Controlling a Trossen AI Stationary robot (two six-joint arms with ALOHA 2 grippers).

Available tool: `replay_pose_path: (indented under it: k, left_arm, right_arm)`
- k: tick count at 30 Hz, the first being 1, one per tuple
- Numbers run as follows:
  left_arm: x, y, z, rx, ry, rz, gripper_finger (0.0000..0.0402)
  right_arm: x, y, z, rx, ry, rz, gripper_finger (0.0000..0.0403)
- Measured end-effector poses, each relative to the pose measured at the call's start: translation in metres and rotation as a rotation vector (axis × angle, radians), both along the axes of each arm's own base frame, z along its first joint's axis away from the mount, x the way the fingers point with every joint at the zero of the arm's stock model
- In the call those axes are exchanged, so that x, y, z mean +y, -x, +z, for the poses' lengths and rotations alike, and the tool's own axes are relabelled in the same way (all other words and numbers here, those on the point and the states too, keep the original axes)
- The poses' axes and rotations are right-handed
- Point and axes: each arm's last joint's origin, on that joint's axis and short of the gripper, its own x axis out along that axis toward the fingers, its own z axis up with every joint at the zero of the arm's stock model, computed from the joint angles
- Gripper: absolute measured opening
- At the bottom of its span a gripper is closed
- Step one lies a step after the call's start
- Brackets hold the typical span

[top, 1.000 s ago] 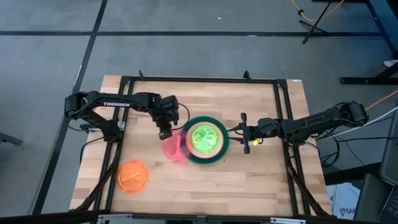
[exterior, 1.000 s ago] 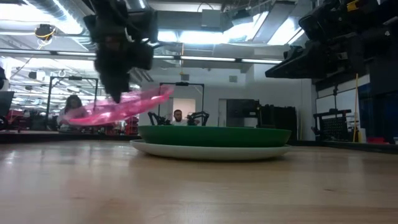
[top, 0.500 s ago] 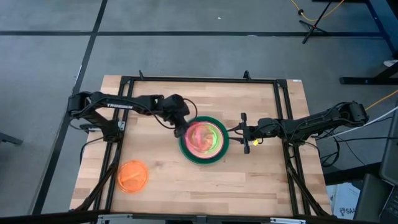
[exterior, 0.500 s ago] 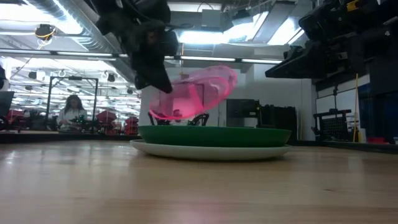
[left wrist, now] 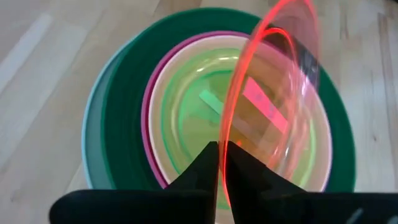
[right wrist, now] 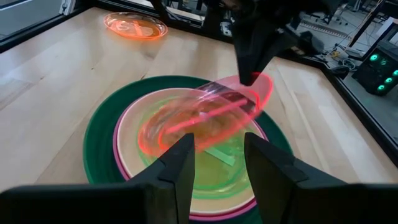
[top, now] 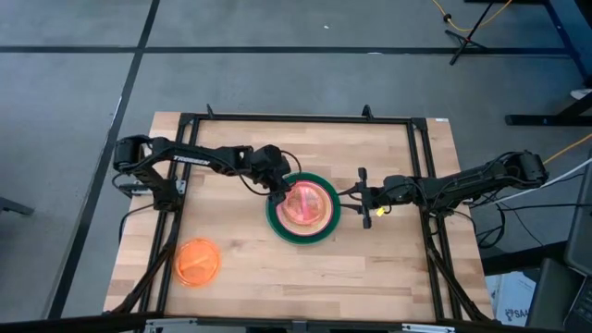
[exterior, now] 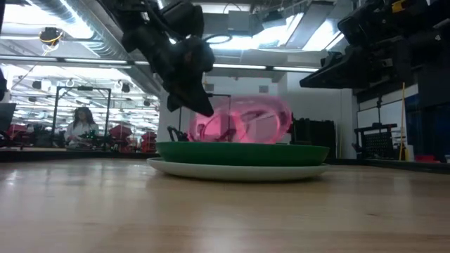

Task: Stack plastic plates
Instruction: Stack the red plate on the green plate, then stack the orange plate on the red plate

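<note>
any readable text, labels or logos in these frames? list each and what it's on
"TROSSEN": white lettering on the left arm in the high view, small but legible.
Nothing else reads. The strips seen through the pink-red plate, held by the left gripper over the plate stack, are blank shapes. The orange plate shows no text.

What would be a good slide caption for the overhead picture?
Left gripper holds a pink-red plate by its rim over the plate stack; an orange plate waits aside, right gripper idle nearby.

Bright even overhead light, soft shadows, low view backlit
</note>
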Motion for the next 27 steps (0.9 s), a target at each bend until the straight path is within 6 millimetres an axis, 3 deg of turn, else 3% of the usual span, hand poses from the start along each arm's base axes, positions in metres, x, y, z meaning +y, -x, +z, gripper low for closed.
replay_pose_path:
  k: [15,22,27]
  left_arm:
    - [0.0,0.002,-0.004,0.045,-0.033,0.0,0.0112]
    - [-0.009,0.017,0.012,0.082,-0.041,-0.027,0.0118]
    - [-0.031,0.033,0.03,0.097,-0.03,-0.082,0.0118]
  right_arm:
    - [0.0,0.0,0.0,0.0,0.0,0.0,0.0133]
    - [0.0,0.0,0.0,-0.001,0.022,0.007,0.0133]
    - [0.0,-0.001,0.003,-0.038,0.058,0.018,0.0133]
